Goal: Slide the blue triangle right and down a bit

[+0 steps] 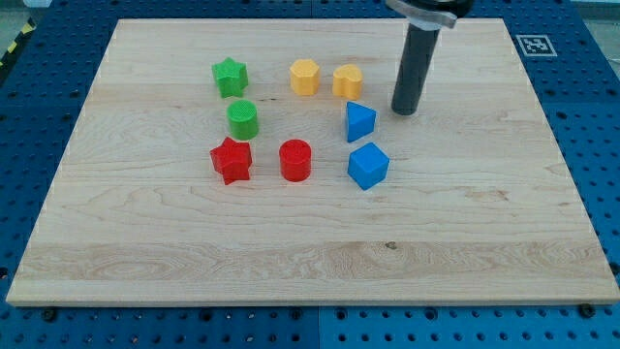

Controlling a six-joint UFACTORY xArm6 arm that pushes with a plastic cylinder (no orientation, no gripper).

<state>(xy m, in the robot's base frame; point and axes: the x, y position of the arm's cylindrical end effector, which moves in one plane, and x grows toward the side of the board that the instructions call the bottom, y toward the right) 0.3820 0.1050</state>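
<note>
My end effector is a plain rod, holding nothing; my tip [405,110] rests on the worktop [310,252]. The blue triangle [359,121] sits just to the view's left of my tip and slightly lower, apart from it. The blue cube [368,165] lies below-left of my tip, and two yellow blocks [304,77] [348,80] lie above-left.

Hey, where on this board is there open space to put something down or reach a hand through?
Free: the wide strip along the board's bottom edge, below the red star, red cylinder and blue cube; also the view's right, beyond my tip. Crowded: the upper middle, where my tip stands just right of the blue triangle.
</note>
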